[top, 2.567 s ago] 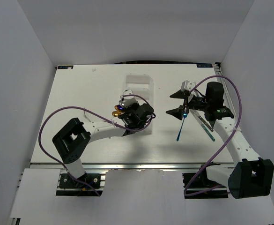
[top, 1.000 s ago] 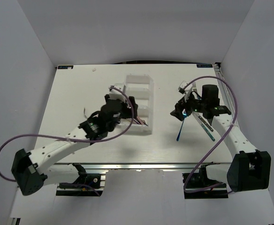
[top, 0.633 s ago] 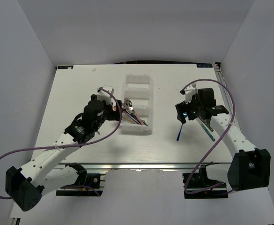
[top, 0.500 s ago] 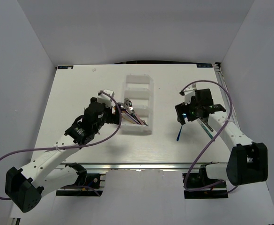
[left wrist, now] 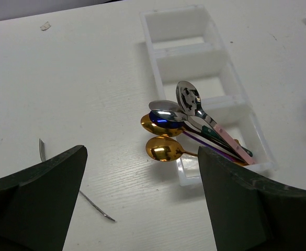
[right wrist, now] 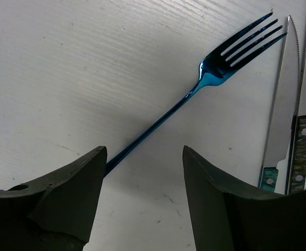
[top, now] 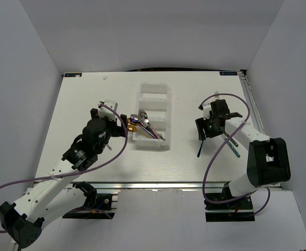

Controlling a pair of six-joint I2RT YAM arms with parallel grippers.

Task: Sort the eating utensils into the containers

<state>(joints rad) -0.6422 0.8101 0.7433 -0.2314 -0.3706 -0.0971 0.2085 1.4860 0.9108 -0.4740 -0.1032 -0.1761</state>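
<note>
The containers are one translucent white divided tray (top: 155, 101) (left wrist: 187, 48). Several spoons (top: 141, 121) (left wrist: 166, 125), gold, blue and silver, lie in its nearest compartment with their bowls over the left rim. My left gripper (top: 112, 119) (left wrist: 141, 172) hangs open and empty just left of them. A thin silver fork (left wrist: 42, 150) lies on the table to its left. My right gripper (top: 204, 130) (right wrist: 145, 172) stands open low over a blue fork (top: 200, 150) (right wrist: 215, 73), whose handle runs against the inner side of the left finger (right wrist: 74, 188).
Two knives, one with a teal handle and one with a dark brown handle, lie side by side just right of the blue fork, near the table's right edge. The tray's two farther compartments hold nothing. Purple cables loop from both arms.
My left arm has drawn back leftwards from the tray, leaving the spoons in the near compartment. My right gripper has come down over the blue fork and its jaws have narrowed.
</note>
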